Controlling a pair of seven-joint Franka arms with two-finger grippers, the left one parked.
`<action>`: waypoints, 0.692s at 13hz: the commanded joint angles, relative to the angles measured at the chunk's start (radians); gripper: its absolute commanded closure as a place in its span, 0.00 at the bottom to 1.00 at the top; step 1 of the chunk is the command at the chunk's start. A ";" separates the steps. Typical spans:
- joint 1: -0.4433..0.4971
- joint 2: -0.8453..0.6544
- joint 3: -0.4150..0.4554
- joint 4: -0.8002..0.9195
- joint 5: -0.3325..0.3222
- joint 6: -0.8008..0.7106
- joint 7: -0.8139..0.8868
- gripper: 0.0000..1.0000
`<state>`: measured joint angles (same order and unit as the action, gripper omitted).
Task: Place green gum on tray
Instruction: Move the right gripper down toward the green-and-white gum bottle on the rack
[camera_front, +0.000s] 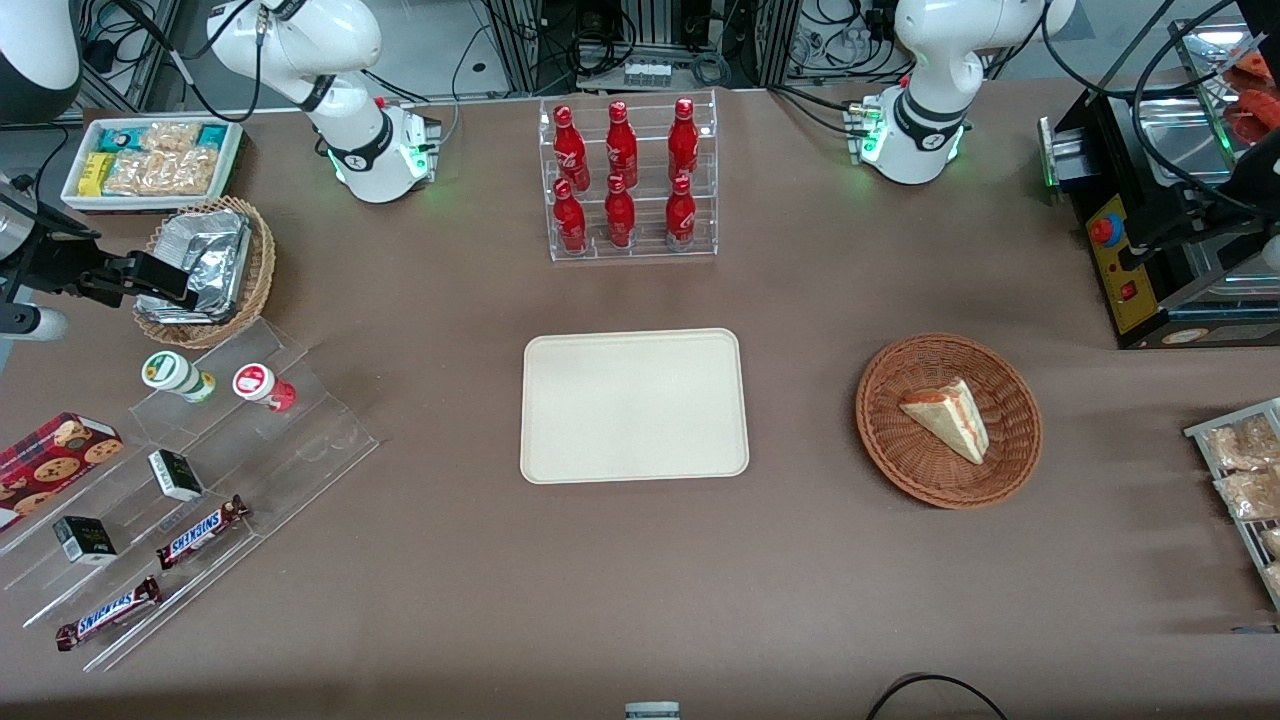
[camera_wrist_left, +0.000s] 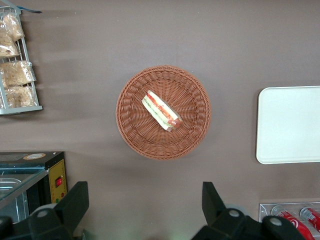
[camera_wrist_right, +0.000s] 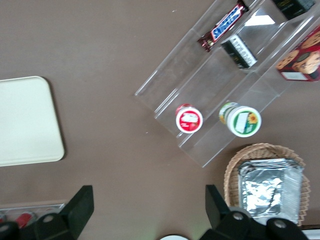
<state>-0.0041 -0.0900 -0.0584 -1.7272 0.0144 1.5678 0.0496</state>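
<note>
Front view, end effector: dark and partly cut off at the working arm's end of the worktop, over the wicker basket of foil packs; its fingers can be made out here.
Front view, green gum: stands on the clear stepped rack, nearer the camera than the end effector and just beside the red gum; apart from the end effector.
Front view, tray: bare cream rectangle, well apart from the end effector toward the worktop's middle.
Left wrist view: shows only part of the tray, cut off, plus a sandwich basket; neither the green gum nor the end effector appears.
Right wrist view, end effector: both dark fingers stand spread wide with only worktop between them, holding nothing.
Right wrist view, green gum: white lid with a green-orange mark, green-and-white body partly hidden under it.
Right wrist view, tray: two rounded corners, the remainder cut off.
</note>
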 joint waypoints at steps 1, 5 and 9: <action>0.016 -0.005 0.000 0.004 -0.046 0.015 0.018 0.01; 0.013 0.019 -0.004 0.003 -0.047 0.032 0.006 0.01; -0.002 0.035 -0.015 -0.073 -0.039 0.130 -0.084 0.01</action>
<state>0.0020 -0.0553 -0.0651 -1.7495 -0.0111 1.6283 0.0247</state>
